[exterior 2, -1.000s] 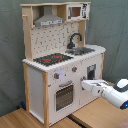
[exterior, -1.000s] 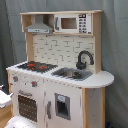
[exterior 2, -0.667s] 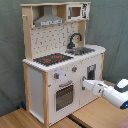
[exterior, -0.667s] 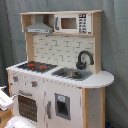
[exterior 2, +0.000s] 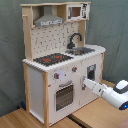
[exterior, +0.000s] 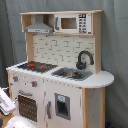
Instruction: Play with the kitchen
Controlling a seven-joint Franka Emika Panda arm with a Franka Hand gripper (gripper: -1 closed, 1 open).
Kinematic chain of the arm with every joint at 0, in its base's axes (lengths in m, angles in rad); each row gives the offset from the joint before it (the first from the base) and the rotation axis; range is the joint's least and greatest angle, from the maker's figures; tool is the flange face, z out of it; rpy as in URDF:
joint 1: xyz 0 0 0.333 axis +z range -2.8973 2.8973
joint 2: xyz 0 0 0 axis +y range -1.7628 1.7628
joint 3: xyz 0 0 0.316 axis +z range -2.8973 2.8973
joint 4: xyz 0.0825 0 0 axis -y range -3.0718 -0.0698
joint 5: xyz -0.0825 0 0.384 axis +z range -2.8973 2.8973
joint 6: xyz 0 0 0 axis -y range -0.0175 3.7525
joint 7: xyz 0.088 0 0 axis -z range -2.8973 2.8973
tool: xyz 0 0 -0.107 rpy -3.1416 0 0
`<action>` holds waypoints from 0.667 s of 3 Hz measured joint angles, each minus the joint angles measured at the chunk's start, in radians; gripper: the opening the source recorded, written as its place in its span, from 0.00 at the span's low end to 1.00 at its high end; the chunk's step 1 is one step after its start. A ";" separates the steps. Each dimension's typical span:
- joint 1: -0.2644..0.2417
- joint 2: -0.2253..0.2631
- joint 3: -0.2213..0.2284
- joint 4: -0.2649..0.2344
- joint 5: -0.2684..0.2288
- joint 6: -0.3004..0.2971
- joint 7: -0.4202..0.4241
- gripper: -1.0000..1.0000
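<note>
Gripper [exterior 2: 86, 83] comes in from the lower right of the second exterior view, its tip just before the kitchen [exterior 2: 60, 65] front beside the oven door [exterior 2: 64, 95]. Its fingers are open. For me the kitchen fills the frame centre in both exterior views.

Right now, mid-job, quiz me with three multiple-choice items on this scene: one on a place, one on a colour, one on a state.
1. In the second exterior view, where does the arm reach towards?
A. the kitchen's front
B. the hood
C. the faucet

2. What colour is the faucet?
A. white
B. black
C. red

3. How is the oven door?
A. hanging open
B. missing
C. closed

Answers:
1 A, the arm's tip is just before the kitchen beside the oven door.
2 B, it curves dark over the sink.
3 C, it sits flush with the front in both exterior views.
</note>
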 joint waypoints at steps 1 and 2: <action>-0.025 -0.002 0.014 0.009 0.000 0.000 0.117 1.00; -0.060 -0.002 0.039 0.023 0.000 0.001 0.226 1.00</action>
